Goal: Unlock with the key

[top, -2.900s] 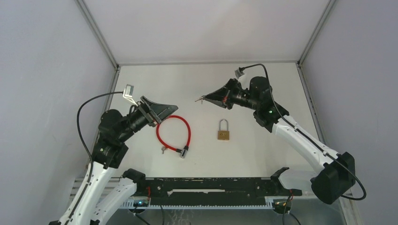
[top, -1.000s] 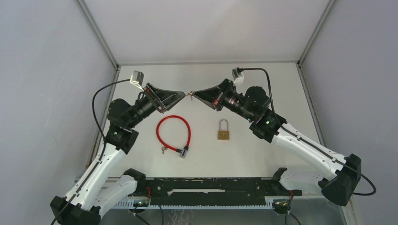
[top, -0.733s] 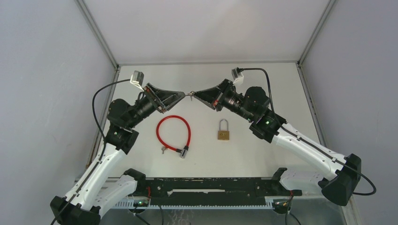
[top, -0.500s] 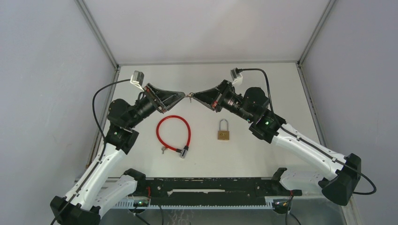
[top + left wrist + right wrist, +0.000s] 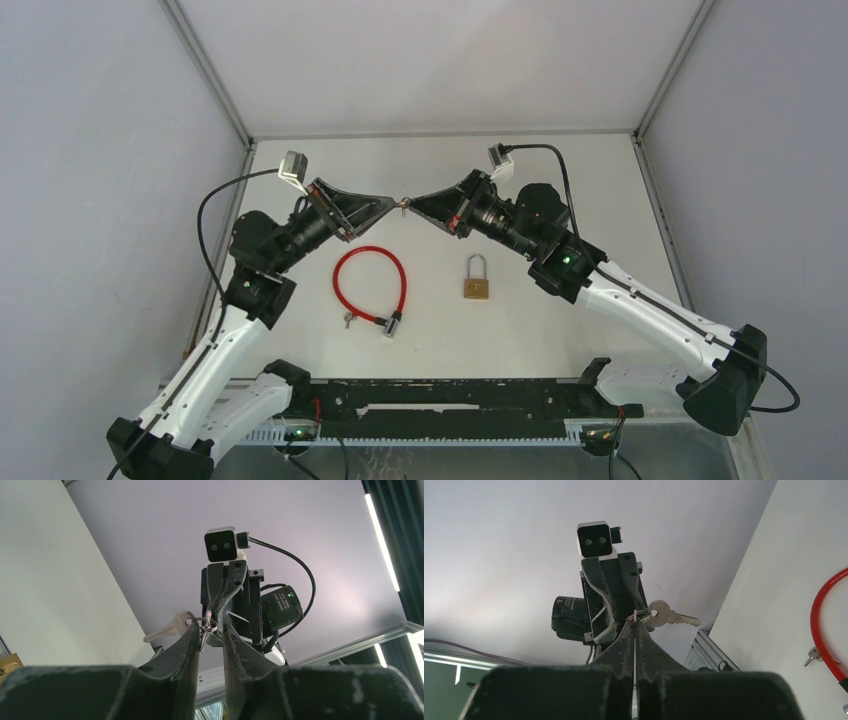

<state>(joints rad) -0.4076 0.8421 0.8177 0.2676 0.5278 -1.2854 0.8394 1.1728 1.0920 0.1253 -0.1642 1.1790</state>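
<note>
A brass padlock lies flat on the white table, shackle pointing away. Above the table my two grippers meet tip to tip. The right gripper is shut on a key ring, and a silver key sticks out sideways from it. In the left wrist view that key points left past my left finger. The left gripper is open by a narrow gap, its jaws either side of the ring and a second hanging piece. I see no pinch.
A red cable lock is looped on the table left of the padlock, with small keys at its near end. Grey enclosure walls close in both sides and the back. A black rail runs along the near edge.
Both arms rose and came together until the grippers met tip to tip. Over the last second the left jaws narrowed around the ring and the right gripper edged slightly left.
</note>
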